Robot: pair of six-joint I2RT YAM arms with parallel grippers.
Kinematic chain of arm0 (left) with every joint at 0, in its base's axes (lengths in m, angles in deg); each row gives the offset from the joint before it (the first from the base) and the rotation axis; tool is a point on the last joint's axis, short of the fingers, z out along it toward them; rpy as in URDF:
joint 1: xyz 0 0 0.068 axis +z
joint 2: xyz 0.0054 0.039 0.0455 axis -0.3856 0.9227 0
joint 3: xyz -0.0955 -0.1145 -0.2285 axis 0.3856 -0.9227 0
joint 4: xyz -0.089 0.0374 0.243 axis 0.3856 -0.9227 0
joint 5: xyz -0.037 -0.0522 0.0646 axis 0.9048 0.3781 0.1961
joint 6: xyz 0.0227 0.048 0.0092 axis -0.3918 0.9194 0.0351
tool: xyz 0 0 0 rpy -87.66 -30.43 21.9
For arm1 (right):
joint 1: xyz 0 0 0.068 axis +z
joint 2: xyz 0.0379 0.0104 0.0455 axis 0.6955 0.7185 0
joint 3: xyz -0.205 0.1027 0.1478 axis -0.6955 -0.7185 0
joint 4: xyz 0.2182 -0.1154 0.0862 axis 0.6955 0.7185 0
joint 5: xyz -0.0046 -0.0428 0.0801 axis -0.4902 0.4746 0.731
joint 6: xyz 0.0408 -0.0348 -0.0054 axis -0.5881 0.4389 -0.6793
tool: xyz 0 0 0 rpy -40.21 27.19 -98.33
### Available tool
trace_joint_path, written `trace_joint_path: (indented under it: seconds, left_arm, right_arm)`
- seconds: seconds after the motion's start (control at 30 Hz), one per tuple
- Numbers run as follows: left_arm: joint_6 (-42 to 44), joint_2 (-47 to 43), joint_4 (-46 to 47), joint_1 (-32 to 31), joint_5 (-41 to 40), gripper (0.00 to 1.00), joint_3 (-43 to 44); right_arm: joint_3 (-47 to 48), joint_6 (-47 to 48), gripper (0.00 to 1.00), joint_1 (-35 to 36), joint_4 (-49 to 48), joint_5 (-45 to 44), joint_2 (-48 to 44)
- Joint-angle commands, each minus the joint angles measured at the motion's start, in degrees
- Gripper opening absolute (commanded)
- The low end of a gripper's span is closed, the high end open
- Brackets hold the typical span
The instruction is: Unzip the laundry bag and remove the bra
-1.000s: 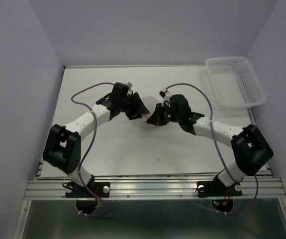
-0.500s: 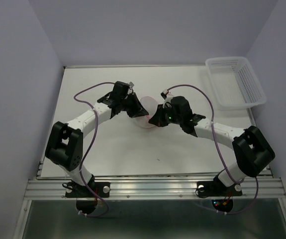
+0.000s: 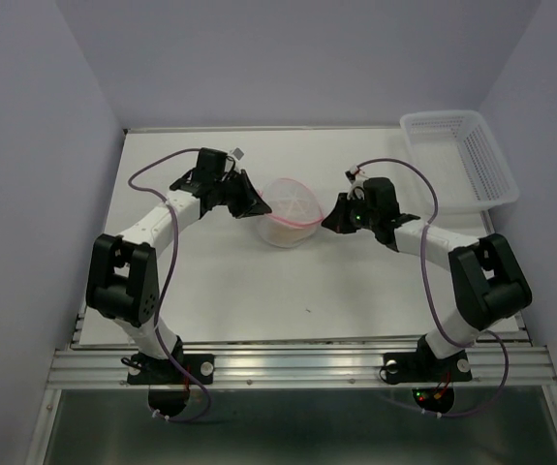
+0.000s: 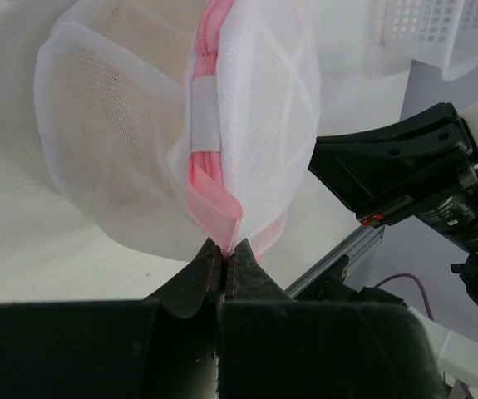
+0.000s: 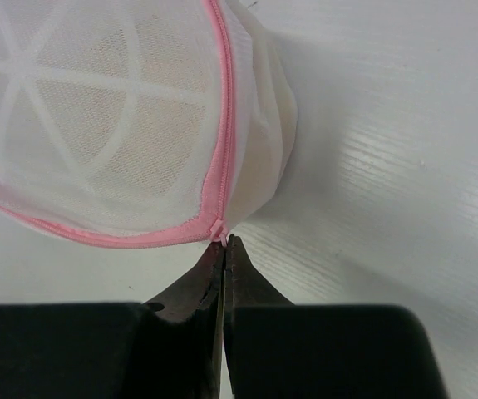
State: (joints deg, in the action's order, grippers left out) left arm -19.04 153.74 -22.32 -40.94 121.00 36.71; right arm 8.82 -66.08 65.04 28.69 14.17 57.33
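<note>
The laundry bag [image 3: 286,211], a round white mesh pouch with a pink zipper rim, lies mid-table between both grippers. My left gripper [image 3: 256,205] is shut on the pink rim at the bag's left edge; the left wrist view shows the jaws [image 4: 224,249] pinching the rim fabric below the bag [image 4: 180,125]. My right gripper [image 3: 333,215] is at the bag's right edge; in the right wrist view its jaws [image 5: 224,243] are shut on the pink zipper pull [image 5: 219,232]. The beige bra [image 5: 130,141] shows faintly through the mesh, inside the bag.
A white plastic lattice basket [image 3: 457,160] stands at the back right corner; its corner shows in the left wrist view [image 4: 438,33]. Purple cables loop over both arms. Walls enclose the table on the left, back and right.
Both grippers have pulled apart, the left towards the back left and the right to the right. The bag, partly hidden between them before, is now exposed and stretched between them.
</note>
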Motion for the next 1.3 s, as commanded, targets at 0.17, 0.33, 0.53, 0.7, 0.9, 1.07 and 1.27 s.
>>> trace_joint_path:
  seconds: [0.17,0.33,0.53,0.7,0.9,1.07,1.27]
  left_arm:
    - [7.77,0.94,-4.15,3.93,-2.55,0.04,6.12]
    - [6.98,5.86,-3.54,4.11,-1.87,0.83,12.19]
    - [6.19,1.32,-3.35,3.94,-2.73,0.99,11.33]
    - [2.5,-8.35,-1.51,2.54,-6.16,0.99,-1.92]
    - [-5.23,-21.01,1.47,0.34,-8.89,0.99,-16.95]
    - [-12.18,-24.37,8.76,-2.82,-8.8,0.99,-24.53]
    - [-14.82,-15.43,15.27,-7.92,-8.72,0.99,-19.37]
  right_arm:
    - [3.74,6.32,0.01,-2.95,4.34,-5.93,-0.74]
    - [2.25,4.57,0.01,-1.21,4.87,-1.98,-5.93]
    - [-1.87,-2.02,0.01,8.88,5.84,-7.14,-11.03]
    - [-4.25,-11.76,0.01,15.41,3.73,-10.59,-12.97]
    - [-6.18,-17.83,0.01,21.65,-0.39,-14.81,-14.29]
    - [-6.1,-17.5,0.01,22.79,-3.75,-11.99,-12.54]
    - [-5.93,-16.53,0.01,22.8,-3.57,-12.34,-12.09]
